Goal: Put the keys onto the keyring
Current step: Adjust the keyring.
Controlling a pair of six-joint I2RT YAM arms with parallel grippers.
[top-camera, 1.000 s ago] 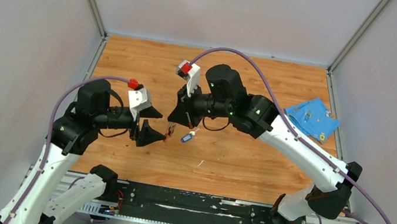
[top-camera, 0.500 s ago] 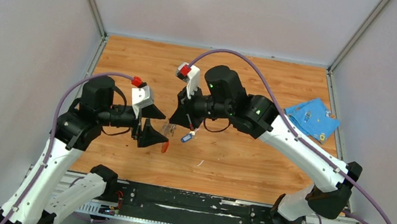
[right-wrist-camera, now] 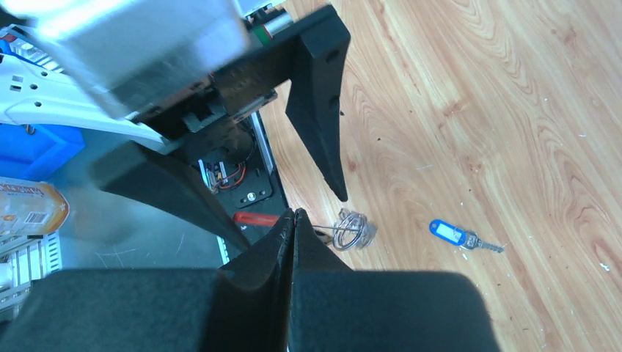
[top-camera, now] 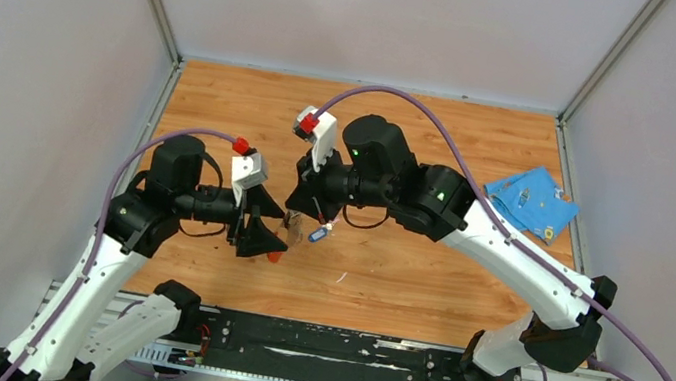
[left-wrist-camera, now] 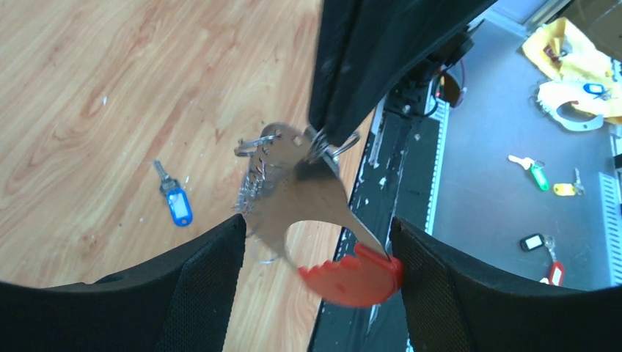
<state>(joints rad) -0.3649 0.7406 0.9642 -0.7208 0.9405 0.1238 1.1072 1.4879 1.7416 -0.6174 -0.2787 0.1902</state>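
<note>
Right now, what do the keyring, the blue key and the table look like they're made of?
The keyring: a thin silvery strap with a dull sheen, probably metal or coated fabric, with a red plastic-looking end. The blue key: shiny metal blade, blue plastic head. The table: wood grain, possibly laminate.

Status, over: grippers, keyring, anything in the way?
Right gripper shut on keyring, strap hanging down. Left gripper open, straddling the strap. Blue key loose on table, not on the ring. Nothing blocking.
</note>
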